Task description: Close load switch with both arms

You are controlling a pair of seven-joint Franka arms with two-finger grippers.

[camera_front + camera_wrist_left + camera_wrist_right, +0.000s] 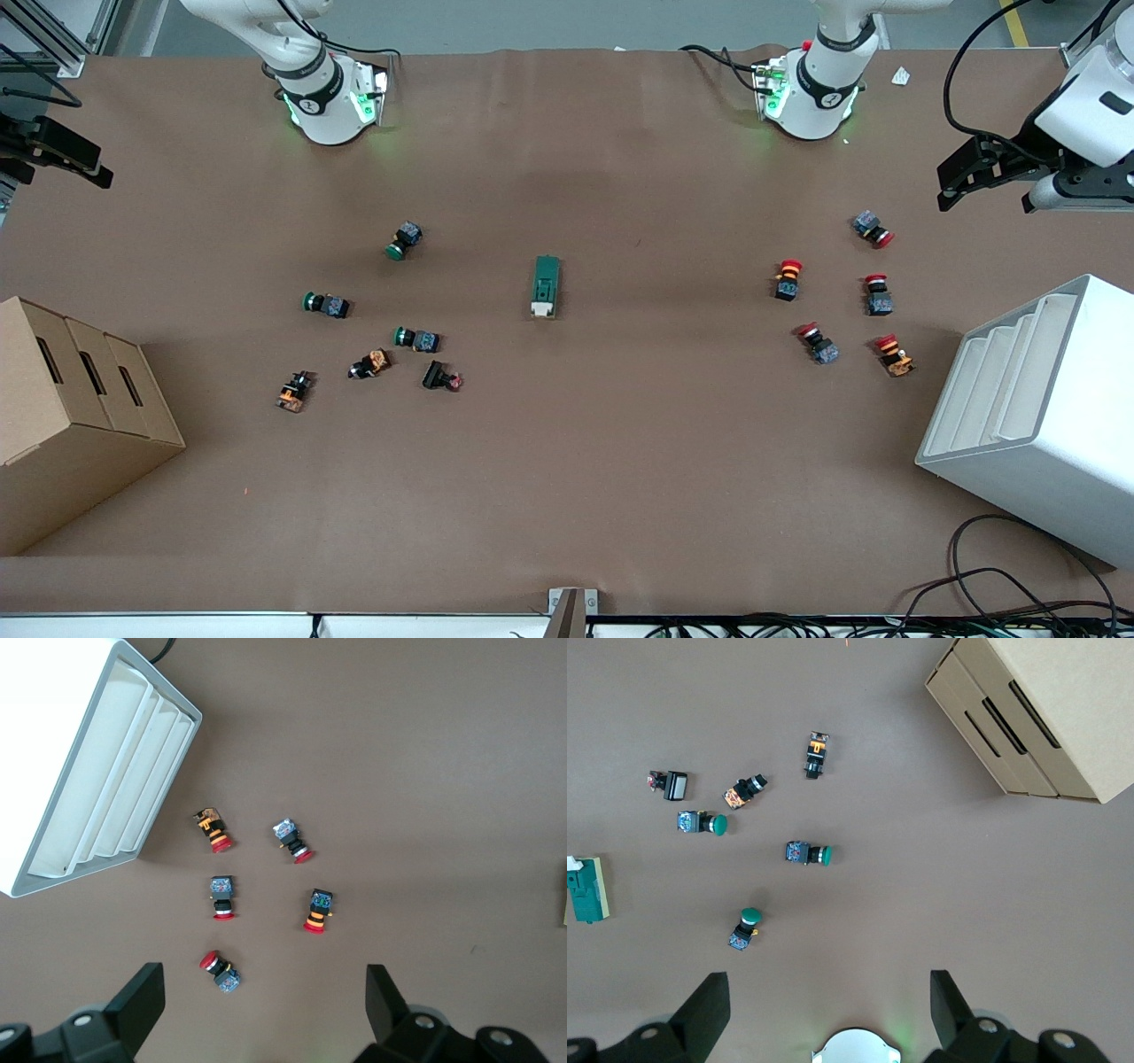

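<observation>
The load switch [546, 286] is a dark green block with a white lever end, lying flat at the table's middle. It also shows in the right wrist view [586, 889]. My left gripper [988, 193] hangs open over the left arm's end of the table, well away from the switch. Its fingers [142, 1001] stand wide apart with nothing between them. My right gripper [62, 167] hovers open over the right arm's end of the table. The right gripper [830, 997] is empty, with that arm's green-lit base below it.
Several red-capped push buttons [878, 294] lie toward the left arm's end, and green-capped and orange ones [416, 338] toward the right arm's end. A white slotted rack [1036, 416] and a cardboard box [71, 416] stand at the two ends, nearer the front camera.
</observation>
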